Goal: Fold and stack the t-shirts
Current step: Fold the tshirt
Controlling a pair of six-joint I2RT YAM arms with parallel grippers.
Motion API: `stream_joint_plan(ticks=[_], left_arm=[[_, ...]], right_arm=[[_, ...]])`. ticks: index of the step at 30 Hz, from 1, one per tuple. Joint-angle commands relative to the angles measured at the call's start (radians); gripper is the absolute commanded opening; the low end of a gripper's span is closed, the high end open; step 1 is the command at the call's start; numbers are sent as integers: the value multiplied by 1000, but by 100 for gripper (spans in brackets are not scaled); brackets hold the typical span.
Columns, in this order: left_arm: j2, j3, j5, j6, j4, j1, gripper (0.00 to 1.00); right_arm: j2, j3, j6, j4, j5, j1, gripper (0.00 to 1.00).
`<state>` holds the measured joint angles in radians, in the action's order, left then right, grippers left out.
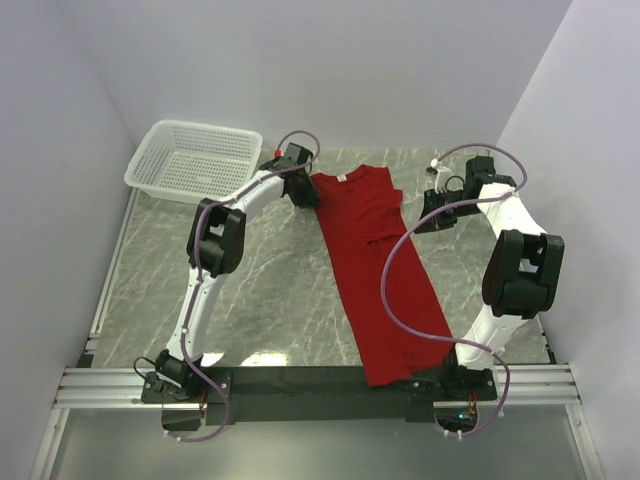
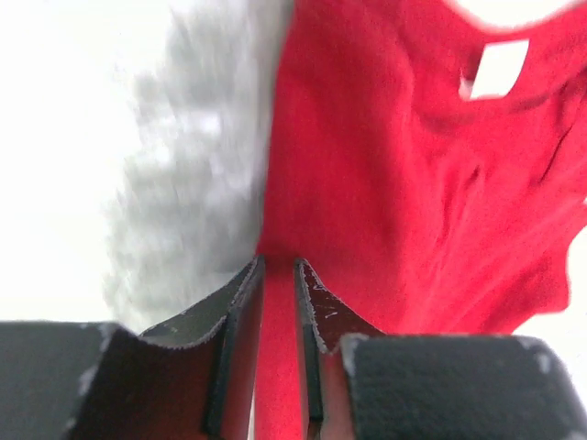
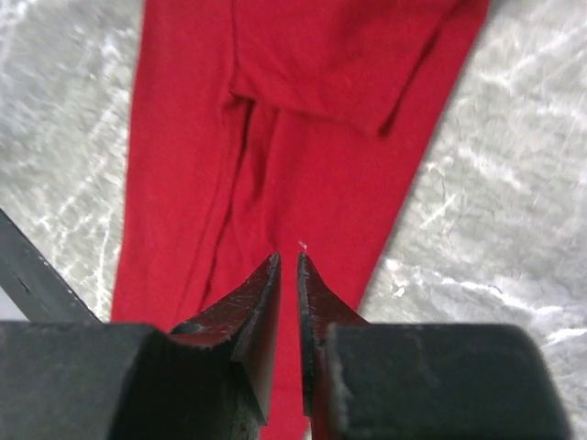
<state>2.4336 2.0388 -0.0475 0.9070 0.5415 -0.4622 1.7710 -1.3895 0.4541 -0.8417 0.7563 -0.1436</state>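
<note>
Left end effector [image 2: 278, 266] is slightly open over the t-shirt's far-left edge; right end effector [image 3: 287, 258] hovers barely ajar, empty. I judge it folded lengthwise mid-tabletop [image 1: 270, 280]; cross-folds and stacking are left.

Table [image 2: 174, 165] blurred beside t-shirt [image 2: 385, 202]

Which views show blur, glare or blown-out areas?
Top external: sharp, glare spots on the table's front edge at left. Left wrist: table smeared by motion blur, left edge blown out white. Right wrist: t-shirt slightly soft.
</note>
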Motion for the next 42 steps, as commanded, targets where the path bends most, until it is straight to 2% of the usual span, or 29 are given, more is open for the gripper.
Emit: stream_joint_plan(ticks=[1, 4, 9, 13, 17, 22, 27, 32, 36, 38, 42], left_arm=[[76, 107, -9, -11, 54, 43, 27], [128, 190, -41, -11, 70, 56, 27], [169, 245, -87, 15, 52, 83, 28], [191, 277, -121, 27, 46, 105, 28], [112, 192, -126, 10, -29, 105, 32], [-82, 15, -68, -23, -135, 105, 38], [-192, -75, -133, -66, -199, 88, 39], [-148, -51, -271, -56, -199, 53, 38], [-117, -66, -288, -22, -233, 17, 40], [-87, -51, -288, -11, -212, 13, 40], [-59, -8, -175, -13, -135, 5, 41]], right_arm=[[-51, 14, 28, 53, -44, -2, 20], [-19, -26, 2, 59, -74, -4, 24], [24, -95, -18, 46, -57, -1, 28], [22, -118, 33, 7, -35, -1, 29], [-10, -66, 98, -20, -25, -1, 29], [-50, 6, 97, -2, -12, -1, 29], [-58, 44, 77, 20, -6, -2, 29], [-53, 52, 64, 23, -5, -2, 29], [-61, 60, 61, 26, -12, -5, 29], [-64, 64, 61, 27, -12, -8, 29], [-67, 66, 58, 24, -8, -16, 29]])
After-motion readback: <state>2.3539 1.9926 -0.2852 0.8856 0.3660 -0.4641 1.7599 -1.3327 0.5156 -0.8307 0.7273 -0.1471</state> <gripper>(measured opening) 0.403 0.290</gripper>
